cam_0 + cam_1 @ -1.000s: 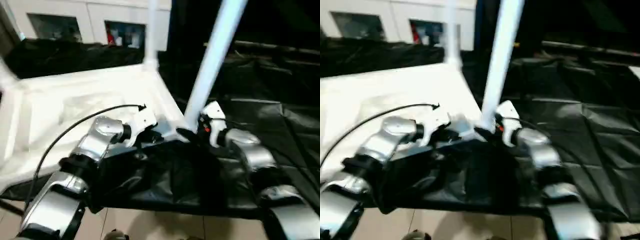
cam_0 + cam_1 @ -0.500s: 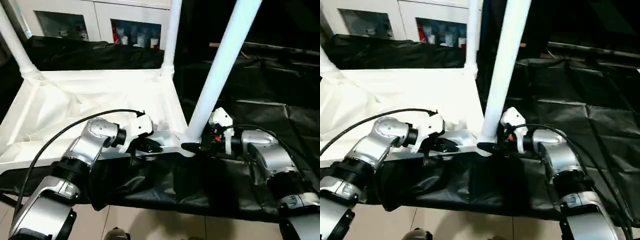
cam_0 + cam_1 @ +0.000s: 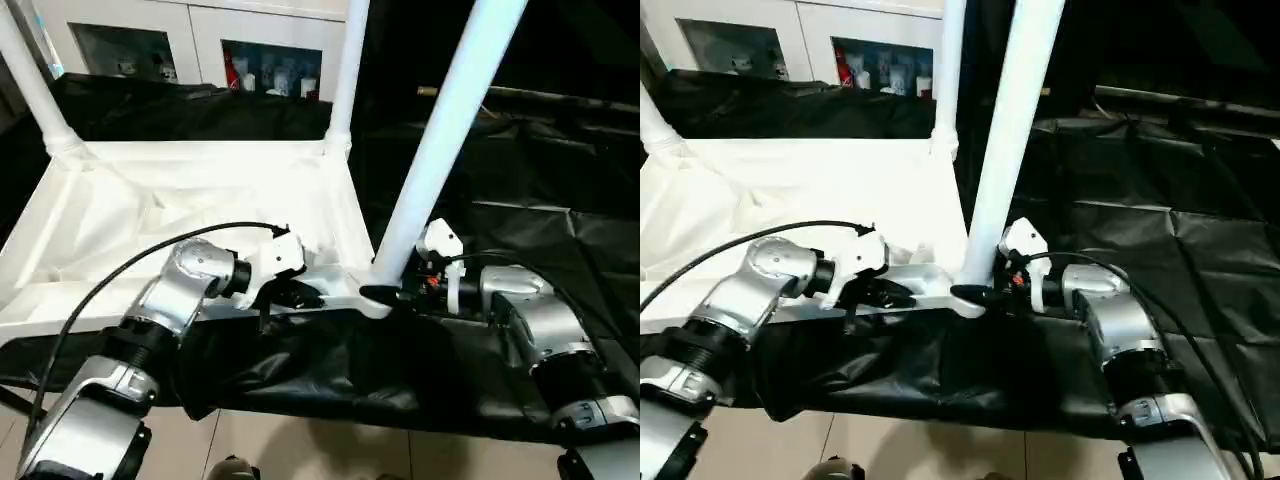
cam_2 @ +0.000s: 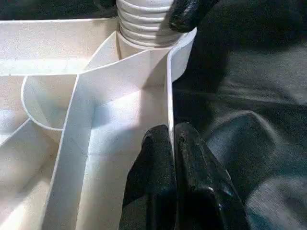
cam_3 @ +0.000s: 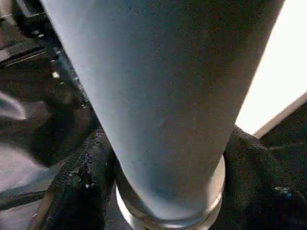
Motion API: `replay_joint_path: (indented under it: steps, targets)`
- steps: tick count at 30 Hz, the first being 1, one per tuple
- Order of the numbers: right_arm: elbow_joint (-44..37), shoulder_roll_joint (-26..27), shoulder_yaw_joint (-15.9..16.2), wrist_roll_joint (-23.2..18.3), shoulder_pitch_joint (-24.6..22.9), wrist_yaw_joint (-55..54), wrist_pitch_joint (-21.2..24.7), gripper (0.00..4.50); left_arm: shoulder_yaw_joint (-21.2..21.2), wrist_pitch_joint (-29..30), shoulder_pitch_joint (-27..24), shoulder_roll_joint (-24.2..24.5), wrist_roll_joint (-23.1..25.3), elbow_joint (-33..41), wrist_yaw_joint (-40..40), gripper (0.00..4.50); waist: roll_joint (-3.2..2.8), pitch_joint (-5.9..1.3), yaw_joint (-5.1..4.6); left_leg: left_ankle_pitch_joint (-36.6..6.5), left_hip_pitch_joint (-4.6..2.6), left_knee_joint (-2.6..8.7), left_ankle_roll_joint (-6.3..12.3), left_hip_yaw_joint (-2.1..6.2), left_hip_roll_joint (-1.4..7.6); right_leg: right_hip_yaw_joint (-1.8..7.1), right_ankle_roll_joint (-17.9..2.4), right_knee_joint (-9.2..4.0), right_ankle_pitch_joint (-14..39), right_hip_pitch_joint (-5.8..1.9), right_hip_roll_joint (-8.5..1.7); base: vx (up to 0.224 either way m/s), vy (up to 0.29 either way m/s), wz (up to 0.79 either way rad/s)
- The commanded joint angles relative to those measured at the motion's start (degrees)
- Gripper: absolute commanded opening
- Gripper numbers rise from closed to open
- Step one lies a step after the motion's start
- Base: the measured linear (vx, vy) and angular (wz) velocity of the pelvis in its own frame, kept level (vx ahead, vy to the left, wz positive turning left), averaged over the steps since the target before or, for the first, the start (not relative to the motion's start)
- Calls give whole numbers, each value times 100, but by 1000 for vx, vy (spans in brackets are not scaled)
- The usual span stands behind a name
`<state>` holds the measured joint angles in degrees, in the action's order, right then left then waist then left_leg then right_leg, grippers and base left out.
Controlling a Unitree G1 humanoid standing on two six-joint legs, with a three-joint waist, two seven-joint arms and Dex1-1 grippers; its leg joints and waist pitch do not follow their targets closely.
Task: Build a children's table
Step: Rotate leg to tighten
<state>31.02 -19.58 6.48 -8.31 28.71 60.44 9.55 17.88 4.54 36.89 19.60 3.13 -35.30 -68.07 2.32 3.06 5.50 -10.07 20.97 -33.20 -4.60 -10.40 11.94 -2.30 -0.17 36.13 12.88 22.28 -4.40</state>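
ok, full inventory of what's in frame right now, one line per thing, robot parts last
table top: one, white, upside down on the black sheet, ribbed underside facing up.
legs: three, white; far left corner and far right corner upright, near right corner leaning in its socket.
black sheet: one, black, crinkled, spread under the top.
cabinet: one, white, glass doors, behind the work.
floor: pale tiles, near edge.
left gripper: black fingers shut on the table top's near rim wall.
right gripper: black fingers either side of the leaning leg's base at the socket.
forearms: two, silver, left, right.
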Motion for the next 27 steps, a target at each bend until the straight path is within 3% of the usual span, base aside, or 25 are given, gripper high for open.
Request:
replay_joint_path:
  steps: [1,5,6,7,8,11,15,16,17,19,22,24,25,26,27]
  targets:
    - [142,135,48,115,-131,-292,124,272,-65,145,63,-194,47,-236,583,0,6,-352,-26,-858,-98,346,218,-2,133,207,-1437,-410,154,-247,-334,0,0,0]
    - [995,918,-483,205,5,-2601,438,269,-252,656,435,-786,289,-893,2101,0,-5,-304,-76,-1281,-134,390,-21,0,127,226,-1310,-485,923,-193,-348,0,0,0]
    - [1625,1351,-860,111,255,-3851,537,269,-332,856,644,-1090,362,-1227,2793,0,-31,-287,-89,-1483,-173,412,-185,9,121,230,-1247,-530,1368,-163,-357,0,0,0]
    - [1982,1602,-1084,-76,451,-4342,506,269,-353,962,738,-1283,356,-1339,3025,0,-24,-272,-129,-1804,-197,440,-340,57,111,207,-1092,-584,2051,-155,-375,-54,2,-5]
    - [1982,1602,-1084,-76,451,-4342,506,269,-353,962,738,-1283,356,-1339,3025,0,-80,-284,-128,-1896,-192,445,-374,82,103,201,-1007,-589,2238,-167,-387,-54,2,-5]
    - [2520,1976,-1235,-245,864,-4930,354,269,-258,1093,879,-1620,431,-1434,3233,0,-86,-306,-148,-1971,-193,461,-353,80,121,207,-972,-610,1757,-146,-352,0,0,0]
    - [2694,2114,-1110,34,1132,-5103,213,269,-180,994,1002,-1781,551,-1581,3355,0,-30,-311,-134,-1955,-157,460,-214,67,101,208,-947,-620,1594,-165,-345,0,0,0]
    - [2825,2178,-1197,98,1280,-5206,92,304,-168,924,1087,-1804,594,-1714,3420,0,-7,-315,-134,-1922,-157,461,-203,65,103,208,-944,-617,1596,-161,-347,0,0,0]
    - [2872,2177,-1190,145,1342,-5174,5,339,-171,865,1111,-1780,596,-1750,3403,0,-23,-313,-138,-1932,-154,464,-209,75,103,205,-945,-608,1650,-158,-352,0,0,0]
    - [2976,2155,-1167,179,1427,-5111,-130,347,-178,798,1126,-1727,588,-1782,3377,0,9,-311,-137,-1982,-151,464,-188,73,110,204,-883,-638,1834,-140,-370,0,0,0]
    - [3039,2045,-1007,293,1470,-4910,-326,359,-173,687,1072,-1604,579,-1725,3217,0,15,-328,-138,-1871,-116,469,-158,81,113,202,-886,-617,1726,-164,-373,0,0,0]
    - [2821,1821,-710,475,1386,-4298,-550,382,-136,455,962,-1444,551,-1620,2837,0,65,-335,-145,-1657,-80,462,-76,61,117,192,-941,-598,1422,-176,-357,0,0,0]
    - [2764,1773,-647,505,1361,-4127,-605,382,-137,470,949,-1416,547,-1609,2794,0,40,-337,-139,-1565,-66,456,-35,54,119,192,-975,-588,1292,-191,-369,0,0,0]
    - [2689,1688,-598,521,1324,-3856,-649,382,-125,355,919,-1358,520,-1583,2638,0,87,-328,-149,-1512,-64,449,19,45,118,190,-1002,-588,1254,-189,-369,0,0,0]
    - [2597,1589,-548,534,1278,-3585,-695,382,-125,342,893,-1299,493,-1549,2517,0,93,-334,-150,-1484,-60,443,47,44,119,191,-1028,-575,1234,-201,-371,0,0,0]
